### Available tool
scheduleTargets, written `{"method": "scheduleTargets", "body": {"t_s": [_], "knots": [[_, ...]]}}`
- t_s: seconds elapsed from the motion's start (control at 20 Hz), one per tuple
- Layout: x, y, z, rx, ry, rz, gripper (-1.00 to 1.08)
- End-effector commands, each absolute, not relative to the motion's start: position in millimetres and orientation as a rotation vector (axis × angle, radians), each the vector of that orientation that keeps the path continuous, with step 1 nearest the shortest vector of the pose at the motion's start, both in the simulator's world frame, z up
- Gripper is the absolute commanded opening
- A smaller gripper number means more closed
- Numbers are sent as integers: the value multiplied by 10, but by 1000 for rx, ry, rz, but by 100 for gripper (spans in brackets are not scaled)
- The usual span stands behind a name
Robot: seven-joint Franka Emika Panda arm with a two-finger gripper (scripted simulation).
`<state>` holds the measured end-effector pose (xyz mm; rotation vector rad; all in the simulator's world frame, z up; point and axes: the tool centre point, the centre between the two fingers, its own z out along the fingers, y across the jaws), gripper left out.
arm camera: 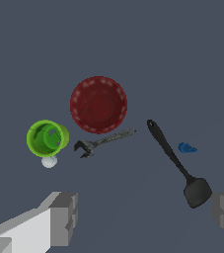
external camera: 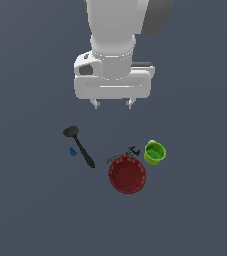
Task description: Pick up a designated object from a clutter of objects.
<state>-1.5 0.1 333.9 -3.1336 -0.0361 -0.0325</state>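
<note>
The gripper hangs wide open and empty; the blue piece lies at the spatula's nine o'clock.

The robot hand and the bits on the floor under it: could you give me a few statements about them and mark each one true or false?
1. The hand is holding the tiny blue piece. False: the hand is open and empty, high above the objects, and the piece lies on the ground.
2. The tiny blue piece lies beside the black spatula. True.
3. The green cup sits inside the dark red bowl. False: the cup stands beside the bowl, on the exterior view's right.
4. A thin dark metal tool lies next to the bowl's rim. True.
5. The dark red bowl is full of small parts. False: in the wrist view its inside is empty.
</note>
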Motion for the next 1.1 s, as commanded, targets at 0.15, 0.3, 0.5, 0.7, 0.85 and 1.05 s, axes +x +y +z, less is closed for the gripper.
{"method": "scheduleTargets", "body": {"t_s": [0.15, 0.3, 0.5, 0.7, 0.85, 1.05], "knots": [[9, -27, 3374, -3139, -37, -48, 100], [73, -104, 3473, -3153, -39, -89, 100], [112, -152, 3533, -3161, -41, -114, 100], [107, -149, 3516, -3160, -42, -109, 100], [123, -183, 3471, -3159, -52, -108, 100], [158, -272, 3341, -3155, -77, -101, 100]]}}
